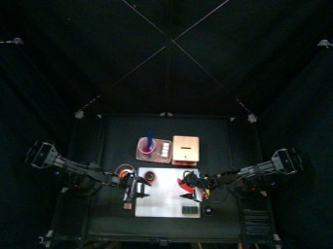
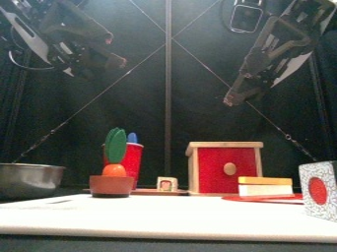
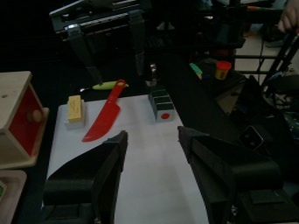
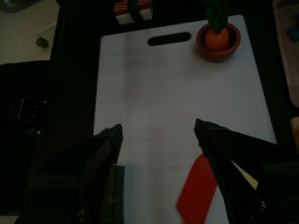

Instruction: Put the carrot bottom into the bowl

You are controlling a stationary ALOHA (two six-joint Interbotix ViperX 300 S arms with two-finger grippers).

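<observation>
The carrot bottom (image 2: 114,170), a stubby orange chunk, sits in a small brown bowl (image 2: 112,186) on the white board (image 4: 163,87). In the right wrist view the carrot bottom (image 4: 215,37) shows inside the bowl (image 4: 219,50) near the board's corner. My left gripper (image 3: 149,138) hangs open above the board with nothing between its jaws. The right gripper (image 4: 158,129) is also open and holds nothing. Both grippers hang high over the table in the front view, the left gripper (image 2: 105,59) at upper left, the right gripper (image 2: 237,95) at upper right.
A red toy knife (image 3: 105,114) lies on the board, with a yellow block (image 3: 76,108) and a small light-green stick (image 3: 111,85) beside it. Behind stand a wooden box (image 2: 224,165) and a red cup (image 2: 129,157). A metal bowl (image 2: 27,177) sits far left, a red-dotted white cube (image 2: 320,192) far right.
</observation>
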